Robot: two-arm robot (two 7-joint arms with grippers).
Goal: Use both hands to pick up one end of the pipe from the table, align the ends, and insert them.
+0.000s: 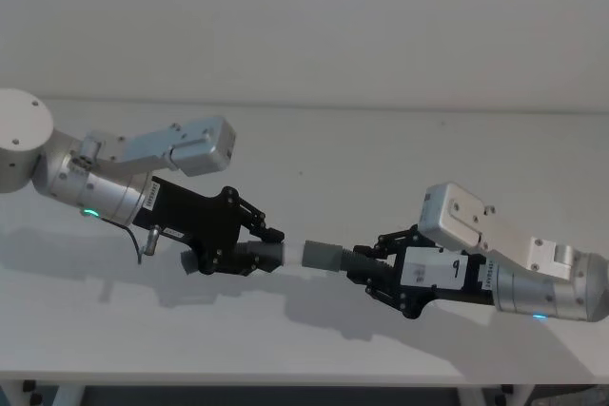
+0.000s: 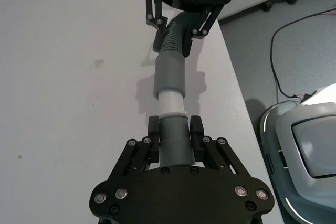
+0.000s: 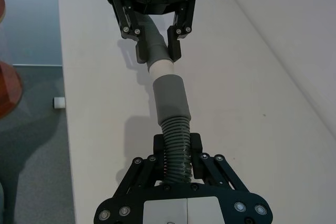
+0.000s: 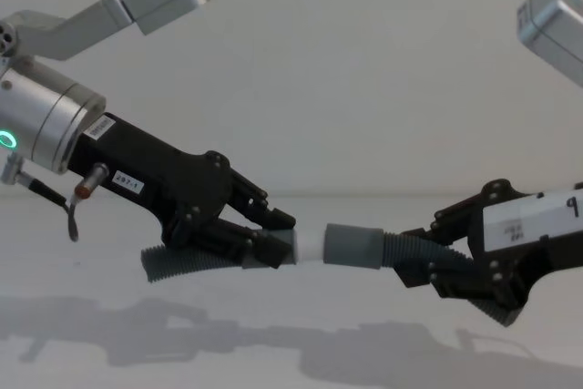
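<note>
A: We see the 2 hose pieces held above the table [image 1: 314,154], end to end. The left gripper [image 1: 268,246] is clamped on the smooth cuff of its piece [image 4: 187,261], just behind the whitish tip [image 2: 171,100].

B: And the right gripper [image 1: 366,271] is closed around the ribbed section of the other piece [image 3: 176,145], behind the grey sleeve cuff [image 1: 323,256].

A: We see the tip entering the sleeve's mouth; how deep it sits, we can't quite tell.
</note>
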